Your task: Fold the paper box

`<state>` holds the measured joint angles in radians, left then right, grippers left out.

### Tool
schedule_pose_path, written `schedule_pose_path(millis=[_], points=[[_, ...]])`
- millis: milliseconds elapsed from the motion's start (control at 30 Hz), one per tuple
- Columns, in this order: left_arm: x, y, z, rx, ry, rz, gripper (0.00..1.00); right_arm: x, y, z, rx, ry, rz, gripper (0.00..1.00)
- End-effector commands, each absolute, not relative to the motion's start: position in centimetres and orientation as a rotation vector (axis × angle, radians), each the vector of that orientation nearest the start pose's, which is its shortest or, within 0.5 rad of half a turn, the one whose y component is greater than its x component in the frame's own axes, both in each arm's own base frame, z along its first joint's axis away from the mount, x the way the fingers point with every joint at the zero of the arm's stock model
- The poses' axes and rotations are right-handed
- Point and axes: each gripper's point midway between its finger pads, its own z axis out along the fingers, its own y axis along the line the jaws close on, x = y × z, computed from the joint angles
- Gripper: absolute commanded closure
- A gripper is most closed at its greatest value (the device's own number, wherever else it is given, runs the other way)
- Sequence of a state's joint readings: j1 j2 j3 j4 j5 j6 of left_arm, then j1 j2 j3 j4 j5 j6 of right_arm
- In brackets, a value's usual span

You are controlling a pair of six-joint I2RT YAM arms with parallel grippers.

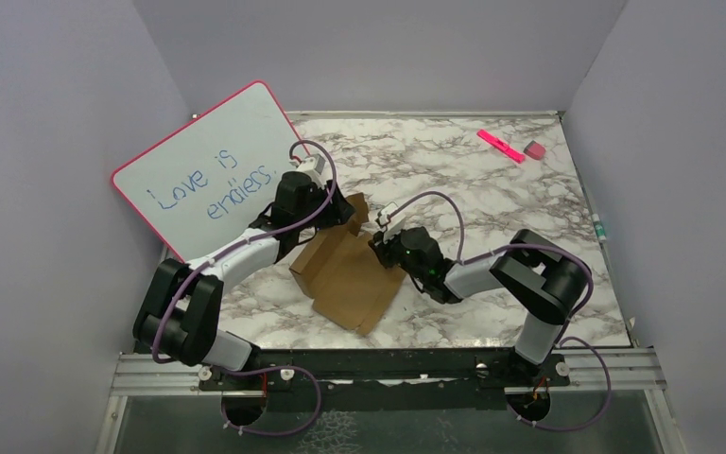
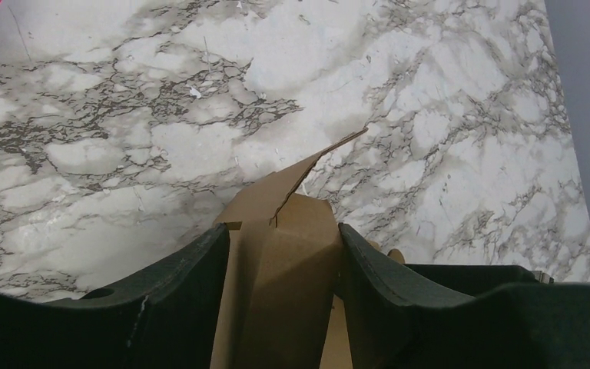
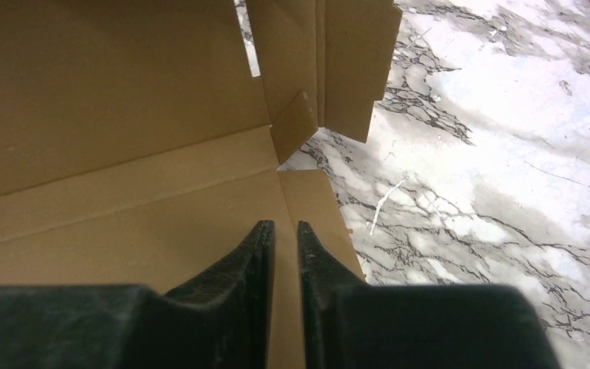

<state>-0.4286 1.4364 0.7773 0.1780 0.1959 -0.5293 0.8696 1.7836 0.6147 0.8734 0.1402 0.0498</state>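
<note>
Folding looks barely begun, as I judge it. The paper box [image 1: 350, 274] lies near the middle of the table [image 1: 529, 218], somewhat toward the left edge, with its far end near the right-hand side of the whiteboard [image 1: 208, 175] that leans at the far left. Most of the sheet lies spread flat with its creases showing. Only at the far end and along the left side does some cardboard stand up, so no walls are locked and no lid is closed. Raising the other sides, tucking the tabs and closing the top all appear to be left.

The left gripper [image 2: 284, 231] is at that raised end. Cardboard fills the whole gap between its fingers [image 2: 184, 277] and seems to touch both, so I take it as pinching an upright flap. The right gripper [image 3: 284, 225] hovers over a flat panel near a corner notch, its fingers almost pressed together with a thin slit between them and nothing in it.

From above, both wrists cover the far part of the box, so which flaps are up and whether any tab is seated cannot be made out. The left wrist view shows only the pinched strip and a pointed flap beyond it. The right wrist view cuts the sheet off at the top and left, and I cannot tell whether those fingertips touch the cardboard.
</note>
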Motion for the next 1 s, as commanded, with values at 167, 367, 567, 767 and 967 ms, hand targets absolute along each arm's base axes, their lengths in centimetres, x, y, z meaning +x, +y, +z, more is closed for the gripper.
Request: schedule_pose_path(millis=[167, 367, 567, 767, 967], points=[[35.4, -22.1, 16.9, 0.078, 2.024, -0.816, 0.37, 32.2, 32.2, 10.8, -0.888, 1.568, 0.656, 0.53], [35.8, -20.9, 17.7, 0.031, 2.017, -0.796, 0.37, 35.3, 31.6, 12.2, -0.996, 1.465, 0.756, 0.38], [35.6, -20.5, 16.5, 0.020, 2.053, -0.798, 0.40, 37.1, 32.7, 11.4, -1.135, 1.413, 0.820, 0.38], [35.4, -20.7, 15.5, 0.028, 2.076, -0.824, 0.46, 37.1, 34.0, 10.4, -1.220, 1.395, 0.895, 0.39], [34.9, -21.0, 14.8, 0.030, 2.089, -0.846, 0.52, 37.2, 34.2, 9.8, -1.236, 1.419, 0.921, 0.50]])
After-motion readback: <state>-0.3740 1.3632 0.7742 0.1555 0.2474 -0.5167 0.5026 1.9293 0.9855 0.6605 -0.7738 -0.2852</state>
